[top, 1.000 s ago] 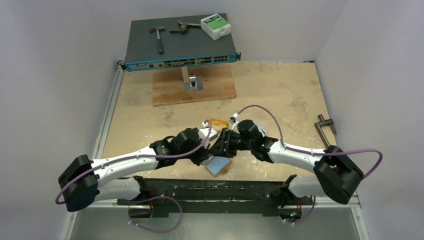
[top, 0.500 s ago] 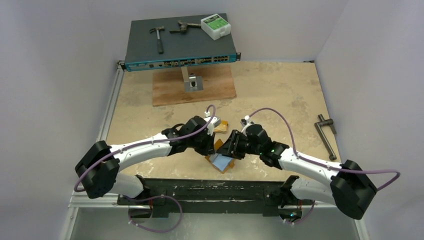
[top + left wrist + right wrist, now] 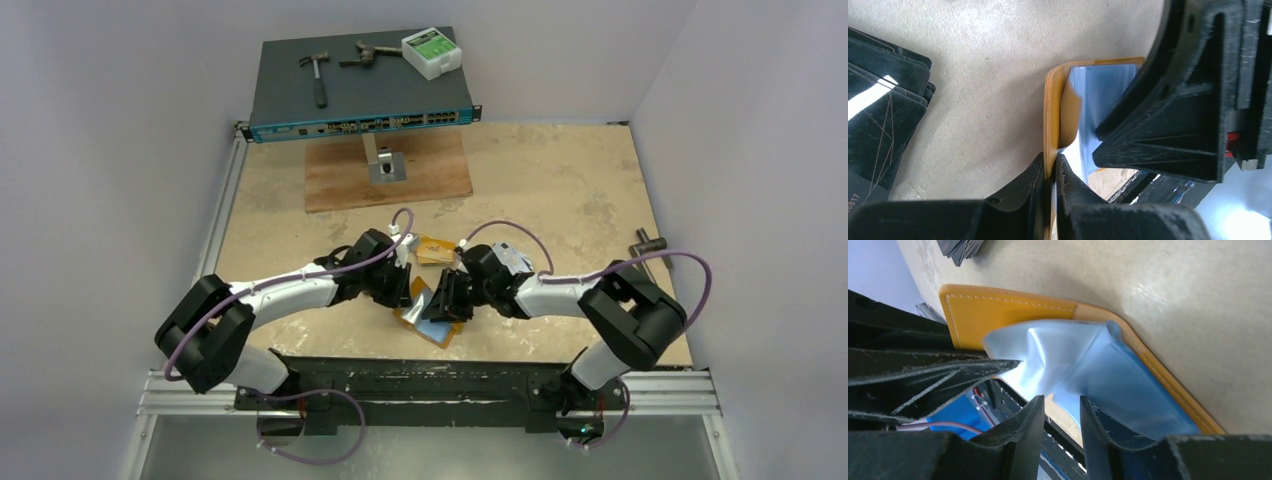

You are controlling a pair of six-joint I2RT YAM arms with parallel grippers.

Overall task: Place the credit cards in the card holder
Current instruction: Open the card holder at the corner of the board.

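Two pairs of jaws meet at the card holder (image 3: 998, 310). It lies open on the worktop (image 3: 560, 190), on the near side of the wooden board (image 3: 388, 172) and well apart from it. The left jaws are nipped narrow on the edge of the orange cover and hold that flap up. The right jaws stand part open, astride a puckered fold of the blue lining (image 3: 1108, 370); no clamp on it is evident.

Handling, judged:
- Holder: light, with a leather-like, fairly stiff cover. The stitched edge is the sound place to pinch.
- Lining: thin, limp, glossy film, likely slippery and apt to crease or tear. Tug gently.
- Credit cards: thin, rigid and slick, lying flat. Best taken by a free edge or slid off the pile.

Looks:
- Holder: orange outside with pale stitching, pale blue inside.
- Orange-gold cards (image 3: 435, 248): a small pile between the board and the holder.
- Black cards (image 3: 878, 100): a fanned pile with fine line patterns, also on the board's near side.
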